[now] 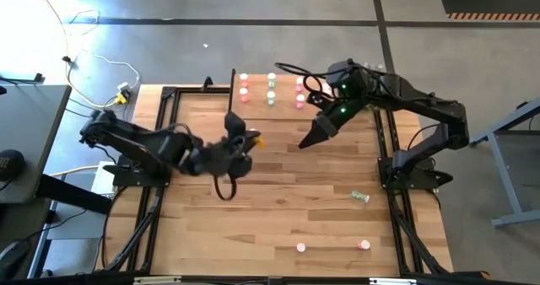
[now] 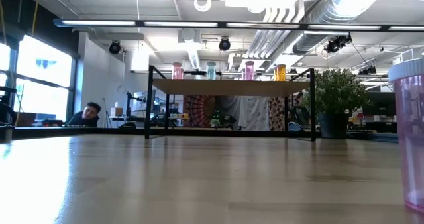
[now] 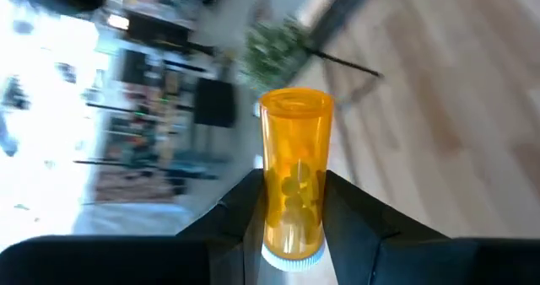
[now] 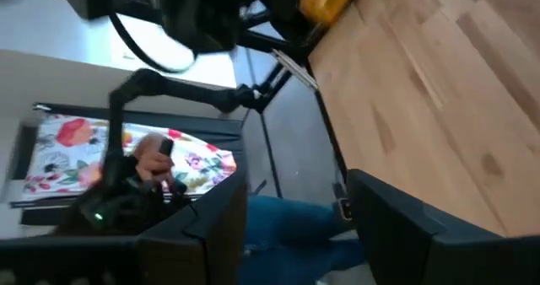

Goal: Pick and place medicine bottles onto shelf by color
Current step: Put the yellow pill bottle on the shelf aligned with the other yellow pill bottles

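My left gripper [image 1: 245, 143] is over the middle of the table, shut on an orange medicine bottle [image 3: 294, 175] with a white cap. My right gripper [image 1: 305, 142] hovers open just to its right, with nothing between its fingers [image 4: 295, 205]. The shelf [image 2: 232, 87] stands at the table's far edge. On it stand a red bottle [image 2: 177, 70], a green one [image 2: 211, 69], a pink one [image 2: 249, 69] and an orange one [image 2: 280, 71]. Loose on the table are a green bottle [image 1: 361, 197], a pink one [image 1: 300, 247] and a red one [image 1: 364, 244]. My left gripper pinches the orange bottle's side walls [image 3: 274, 222] between its two fingers, near the white-capped end [image 3: 291, 255]. The bottle lies along the fingers, cap toward the wrist, its base sticking out past the fingertips. It is lifted clear of the table.
A potted plant [image 2: 338, 91] stands beyond the shelf's right end. A pink bottle [image 2: 411, 131] stands very close to the low camera at the right. A person [image 4: 278, 234] is beside the table; another [image 2: 86, 114] sits far behind. The loose bottles are between the grippers and the near edge.
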